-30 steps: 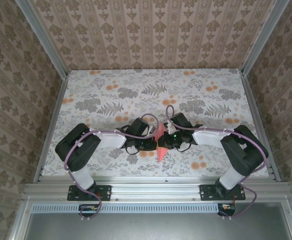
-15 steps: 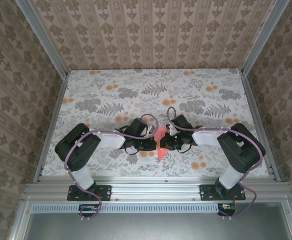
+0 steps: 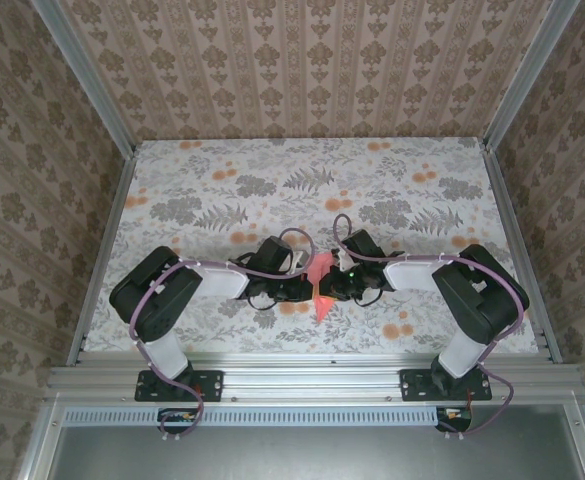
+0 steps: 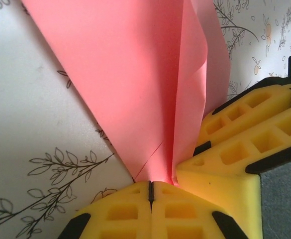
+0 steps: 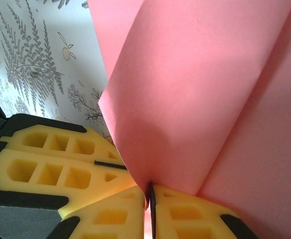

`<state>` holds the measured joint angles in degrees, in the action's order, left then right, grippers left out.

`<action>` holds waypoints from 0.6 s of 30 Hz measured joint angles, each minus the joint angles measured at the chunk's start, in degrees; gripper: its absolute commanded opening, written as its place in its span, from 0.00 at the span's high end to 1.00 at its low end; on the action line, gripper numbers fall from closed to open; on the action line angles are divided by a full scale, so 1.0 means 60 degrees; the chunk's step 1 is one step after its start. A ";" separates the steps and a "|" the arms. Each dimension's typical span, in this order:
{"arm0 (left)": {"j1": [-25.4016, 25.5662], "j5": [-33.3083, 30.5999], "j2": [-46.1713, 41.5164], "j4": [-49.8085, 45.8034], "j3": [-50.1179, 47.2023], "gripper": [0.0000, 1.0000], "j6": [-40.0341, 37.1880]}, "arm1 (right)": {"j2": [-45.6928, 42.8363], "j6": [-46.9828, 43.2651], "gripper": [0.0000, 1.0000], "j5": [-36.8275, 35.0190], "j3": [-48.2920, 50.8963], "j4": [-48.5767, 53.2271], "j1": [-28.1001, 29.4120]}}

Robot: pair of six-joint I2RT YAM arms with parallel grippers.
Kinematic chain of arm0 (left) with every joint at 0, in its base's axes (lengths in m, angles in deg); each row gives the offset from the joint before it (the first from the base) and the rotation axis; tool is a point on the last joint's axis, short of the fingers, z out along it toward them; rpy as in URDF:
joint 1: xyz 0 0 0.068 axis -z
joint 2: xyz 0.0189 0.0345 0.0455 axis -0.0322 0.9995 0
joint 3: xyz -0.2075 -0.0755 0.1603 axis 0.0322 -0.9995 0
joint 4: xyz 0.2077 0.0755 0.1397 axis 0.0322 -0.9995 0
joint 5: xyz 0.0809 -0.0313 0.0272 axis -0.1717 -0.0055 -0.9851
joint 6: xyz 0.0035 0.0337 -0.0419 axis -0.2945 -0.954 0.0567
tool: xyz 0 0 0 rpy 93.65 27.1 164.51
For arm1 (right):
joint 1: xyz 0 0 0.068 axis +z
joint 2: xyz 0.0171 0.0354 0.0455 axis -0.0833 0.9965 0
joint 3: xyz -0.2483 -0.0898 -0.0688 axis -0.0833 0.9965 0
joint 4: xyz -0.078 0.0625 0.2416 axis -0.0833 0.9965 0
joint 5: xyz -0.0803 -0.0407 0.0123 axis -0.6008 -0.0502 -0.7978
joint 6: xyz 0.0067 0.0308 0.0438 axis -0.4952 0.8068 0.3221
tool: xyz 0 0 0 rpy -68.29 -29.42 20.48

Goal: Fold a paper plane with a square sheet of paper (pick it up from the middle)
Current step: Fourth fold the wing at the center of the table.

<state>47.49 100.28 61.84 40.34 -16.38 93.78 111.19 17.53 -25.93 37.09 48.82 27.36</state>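
Observation:
The salmon-pink paper plane (image 3: 320, 288) stands pinched between both grippers near the table's front middle, its slim point aimed at the near edge. My left gripper (image 3: 306, 290) is shut on its left side. In the left wrist view the yellow fingertips (image 4: 130, 209) meet on the paper's (image 4: 135, 84) lower edge, with folded layers rising to the right. My right gripper (image 3: 335, 288) is shut on the other side. In the right wrist view its jaws (image 5: 149, 191) clamp the bottom of a fold in the paper (image 5: 200, 84). The two grippers' fingers touch each other.
The table (image 3: 222, 190) carries a floral cloth with grey leaves and orange flowers. Aluminium rails (image 3: 312, 378) frame the near edge and sides. The right gripper's fingers (image 4: 244, 134) crowd the left wrist view; the left gripper's fingers (image 5: 50, 159) crowd the right wrist view.
The right arm's elbow has shifted slightly away from the near edge and its gripper has pressed in closer to the left one. The paper stays pinched by both.

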 measured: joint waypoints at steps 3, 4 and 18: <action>-0.0025 0.0051 0.0011 0.0044 -0.0018 1.00 0.0015 | 0.0004 0.0000 0.86 0.0000 0.0000 -0.0004 0.0000; -0.0040 0.0066 0.0011 0.0066 -0.0025 1.00 0.0025 | 0.0004 0.0000 0.86 0.0000 0.0000 -0.0007 0.0000; -0.0175 0.0342 0.0029 0.0648 -0.0306 1.00 0.0204 | 0.0197 0.0160 0.83 0.0291 0.0080 -0.0688 0.0000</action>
<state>46.44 102.33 62.01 44.23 -18.22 95.00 112.37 18.49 -24.18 37.57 44.69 27.36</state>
